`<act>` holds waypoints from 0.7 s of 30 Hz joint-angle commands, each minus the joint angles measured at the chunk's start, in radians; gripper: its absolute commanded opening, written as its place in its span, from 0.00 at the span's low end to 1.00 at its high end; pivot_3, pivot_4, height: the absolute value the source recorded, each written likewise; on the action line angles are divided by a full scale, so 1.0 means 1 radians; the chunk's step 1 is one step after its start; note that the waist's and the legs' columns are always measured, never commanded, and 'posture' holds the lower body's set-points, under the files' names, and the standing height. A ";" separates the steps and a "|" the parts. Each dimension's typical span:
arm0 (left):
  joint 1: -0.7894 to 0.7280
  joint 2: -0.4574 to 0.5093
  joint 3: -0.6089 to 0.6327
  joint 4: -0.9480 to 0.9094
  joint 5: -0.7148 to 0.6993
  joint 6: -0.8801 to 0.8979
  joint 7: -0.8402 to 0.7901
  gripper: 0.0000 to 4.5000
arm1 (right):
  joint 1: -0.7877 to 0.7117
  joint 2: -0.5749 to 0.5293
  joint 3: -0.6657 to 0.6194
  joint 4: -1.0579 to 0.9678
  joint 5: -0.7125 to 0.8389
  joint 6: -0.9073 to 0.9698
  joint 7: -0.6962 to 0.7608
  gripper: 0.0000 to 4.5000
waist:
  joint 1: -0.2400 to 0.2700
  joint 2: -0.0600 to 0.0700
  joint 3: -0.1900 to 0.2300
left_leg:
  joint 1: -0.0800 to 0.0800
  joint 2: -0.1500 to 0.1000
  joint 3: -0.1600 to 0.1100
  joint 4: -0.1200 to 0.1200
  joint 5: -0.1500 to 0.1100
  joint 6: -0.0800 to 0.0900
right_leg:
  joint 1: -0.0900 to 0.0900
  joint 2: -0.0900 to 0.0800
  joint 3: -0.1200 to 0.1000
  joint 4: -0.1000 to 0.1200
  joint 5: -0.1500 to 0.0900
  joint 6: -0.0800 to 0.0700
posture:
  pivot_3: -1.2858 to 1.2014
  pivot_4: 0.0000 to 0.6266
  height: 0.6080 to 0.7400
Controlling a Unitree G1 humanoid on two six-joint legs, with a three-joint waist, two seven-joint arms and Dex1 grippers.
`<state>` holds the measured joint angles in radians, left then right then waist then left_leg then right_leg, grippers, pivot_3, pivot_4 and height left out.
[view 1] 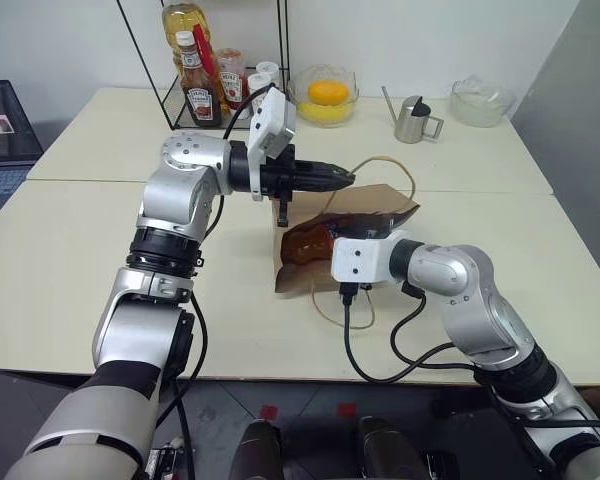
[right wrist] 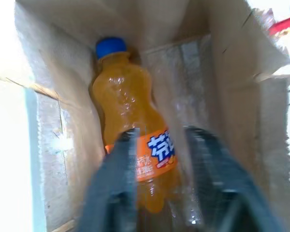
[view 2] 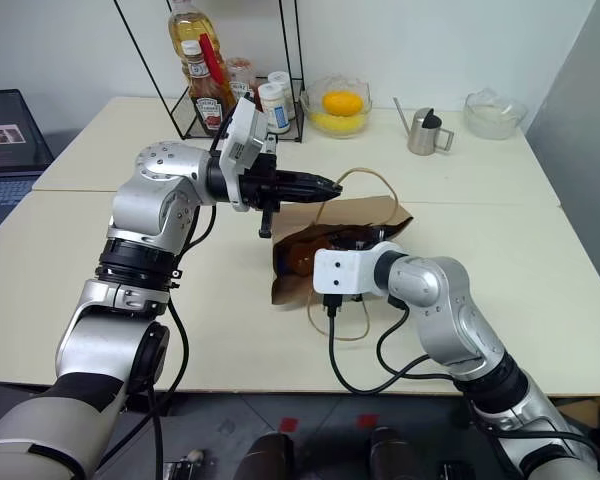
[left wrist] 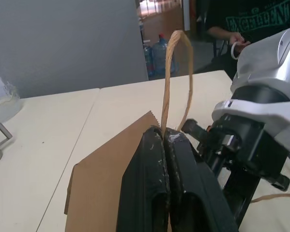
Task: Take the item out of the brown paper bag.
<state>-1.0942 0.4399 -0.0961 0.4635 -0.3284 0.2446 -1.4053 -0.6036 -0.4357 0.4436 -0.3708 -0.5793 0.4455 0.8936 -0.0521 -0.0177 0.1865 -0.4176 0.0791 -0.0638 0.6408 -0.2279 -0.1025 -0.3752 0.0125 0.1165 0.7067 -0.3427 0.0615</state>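
Bag (view 1: 365, 215) lies on cream table (view 1: 70, 250) near wire rack (view 1: 195, 60).

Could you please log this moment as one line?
left gripper: shut on bag handle | right gripper: open, inside bag | bottle: in bag, ungrasped

Setting: mock kitchen in a lab. Cream counter (view 1: 70, 250) carried ketchup bottle (view 1: 197, 88), oil bottle (view 1: 183, 22), fruit bowl (view 1: 325, 97), metal pitcher (view 1: 413, 120).
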 commanded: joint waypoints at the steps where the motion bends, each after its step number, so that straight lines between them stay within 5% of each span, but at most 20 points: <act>1: -0.035 0.000 0.010 -0.021 -0.003 -0.013 0.003 0.00 | -0.058 0.029 0.043 0.018 -0.045 0.026 0.003 0.68 | -0.002 0.000 0.000 | 0.000 0.000 0.000 0.000 0.000 0.000 | 0.000 0.000 0.000 0.000 0.000 0.000 | 0.52 0.24 1.00; 5: -0.039 -0.006 0.010 -0.017 -0.004 -0.011 0.004 0.00 | -0.106 0.064 0.103 0.096 -0.082 0.022 -0.004 0.99 | -0.003 0.000 0.000 | 0.000 0.000 0.000 0.000 0.000 0.000 | 0.000 0.000 0.000 0.000 0.000 0.000 | 0.52 0.24 1.00; 21: -0.050 -0.016 0.009 -0.018 -0.006 0.000 0.007 0.00 | -0.268 0.163 0.210 0.533 -0.149 -0.120 -0.101 0.99 | -0.003 0.000 0.000 | 0.000 0.000 0.000 0.000 0.000 -0.001 | 0.000 0.000 -0.001 0.000 0.000 0.000 | 0.52 0.24 1.00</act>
<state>-1.1136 0.4265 -0.0976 0.4773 -0.3284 0.2524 -1.4046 -0.8481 -0.2778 0.6542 0.1409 -0.7238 0.3438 0.8045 -0.0555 -0.0175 0.1866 -0.4174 0.0792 -0.0641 0.6406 -0.2274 -0.1032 -0.3755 0.0123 0.1160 0.7068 -0.3427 0.0615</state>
